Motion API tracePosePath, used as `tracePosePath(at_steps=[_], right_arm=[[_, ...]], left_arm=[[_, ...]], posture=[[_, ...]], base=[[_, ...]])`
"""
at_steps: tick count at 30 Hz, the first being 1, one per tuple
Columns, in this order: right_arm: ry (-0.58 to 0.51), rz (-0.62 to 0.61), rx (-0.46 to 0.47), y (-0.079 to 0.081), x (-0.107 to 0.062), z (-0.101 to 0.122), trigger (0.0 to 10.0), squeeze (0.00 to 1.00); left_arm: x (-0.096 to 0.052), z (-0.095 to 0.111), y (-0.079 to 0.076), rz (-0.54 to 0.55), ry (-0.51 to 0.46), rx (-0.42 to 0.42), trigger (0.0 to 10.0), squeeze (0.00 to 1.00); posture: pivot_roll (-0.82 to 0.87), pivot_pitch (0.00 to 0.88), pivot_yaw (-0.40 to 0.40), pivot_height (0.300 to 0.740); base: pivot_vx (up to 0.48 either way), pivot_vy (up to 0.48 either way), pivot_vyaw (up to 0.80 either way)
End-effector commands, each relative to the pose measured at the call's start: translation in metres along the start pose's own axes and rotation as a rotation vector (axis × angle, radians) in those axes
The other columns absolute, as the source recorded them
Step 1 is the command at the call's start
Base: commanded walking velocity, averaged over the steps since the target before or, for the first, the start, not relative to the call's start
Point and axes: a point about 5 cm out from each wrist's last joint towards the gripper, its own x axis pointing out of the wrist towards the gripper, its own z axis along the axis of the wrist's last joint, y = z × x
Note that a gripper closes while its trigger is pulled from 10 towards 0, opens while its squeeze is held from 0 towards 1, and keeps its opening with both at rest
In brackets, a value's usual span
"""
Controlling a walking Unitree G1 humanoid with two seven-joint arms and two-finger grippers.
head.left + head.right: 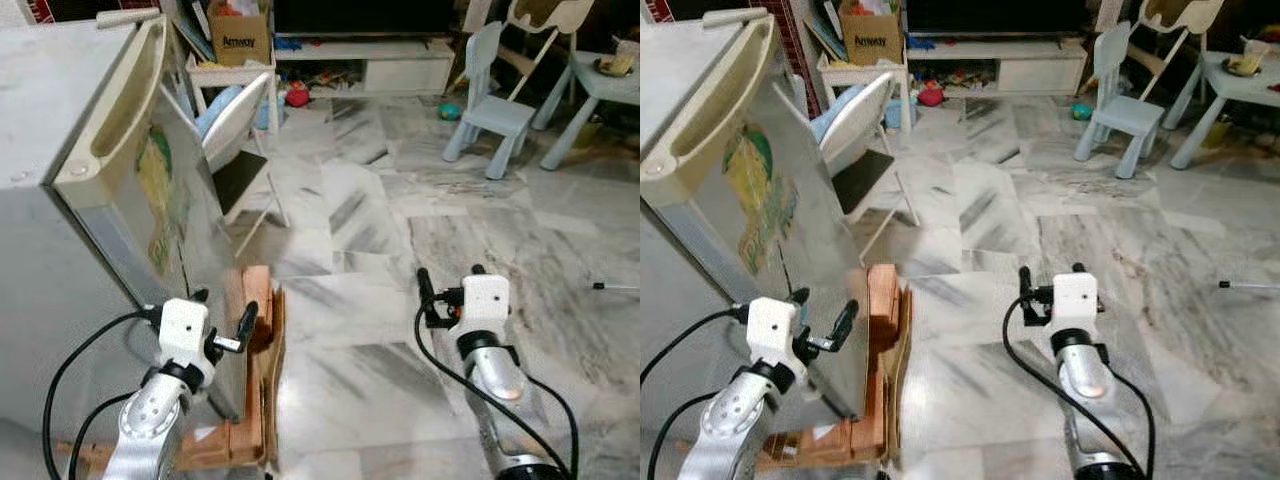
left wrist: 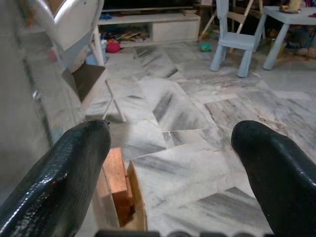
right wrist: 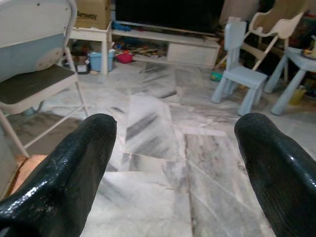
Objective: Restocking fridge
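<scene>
The grey fridge [image 1: 60,170] stands at the left, its door [image 1: 175,200] edged with a cream rim and bearing a green and yellow sticker. My left gripper [image 1: 225,305] is open, close to the lower corner of the door, with nothing between its fingers [image 2: 74,168]. My right gripper [image 1: 450,272] is also open and holds nothing, hovering over the marble floor [image 1: 370,230] well to the right of the fridge. Its fingers [image 3: 64,168] point toward the room's far side.
Flattened brown cardboard [image 1: 255,370] leans on the floor beside the fridge door. A folding chair [image 1: 235,130] stands just behind the door. Farther off are a blue child's chair [image 1: 490,100], a small table [image 1: 605,85], a white TV cabinet [image 1: 390,65] and scattered toys.
</scene>
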Motion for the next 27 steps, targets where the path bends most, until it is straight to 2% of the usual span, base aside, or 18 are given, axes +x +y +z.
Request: tracePosePath(at_steps=[1, 6, 11, 15, 26, 27], right_arm=[[-0.001, 0.008, -0.004, 0.001, 0.0, 0.0, 10.0, 0.0], [0.005, 0.011, -0.009, 0.001, -0.001, -0.001, 10.0, 0.0], [0.008, 0.018, -0.011, 0.002, 0.002, -0.001, 10.0, 0.0], [0.012, 0.029, -0.015, 0.004, 0.003, -0.002, 10.0, 0.0], [0.034, 0.031, -0.027, 0.002, 0.0, -0.008, 10.0, 0.0], [0.047, 0.03, -0.032, 0.001, -0.002, -0.011, 10.0, 0.0]], left_arm=[[-0.011, -0.013, 0.013, 0.05, 0.067, -0.025, 10.0, 0.0], [-0.022, -0.024, 0.021, 0.065, 0.115, -0.01, 10.0, 0.0], [-0.026, -0.027, 0.036, 0.155, 0.133, 0.017, 10.0, 0.0], [-0.019, -0.022, 0.04, 0.193, 0.112, 0.027, 10.0, 0.0], [0.003, -0.001, 0.049, 0.161, 0.046, 0.043, 10.0, 0.0], [0.008, 0.003, 0.049, 0.155, 0.028, 0.048, 10.0, 0.0]], posture=[[0.01, 0.0, -0.02, 0.74], [0.01, 0.0, -0.022, 0.74], [0.02, 0.0, -0.029, 0.74], [0.02, 0.0, -0.033, 0.74], [0.02, 0.0, -0.031, 0.74], [0.02, 0.0, -0.031, 0.74]], base=[[0.0, 0.0, 0.0], [0.0, 0.0, 0.0], [0.0, 0.0, 0.0], [0.0, 0.0, 0.0], [0.0, 0.0, 0.0], [0.0, 0.0, 0.0]])
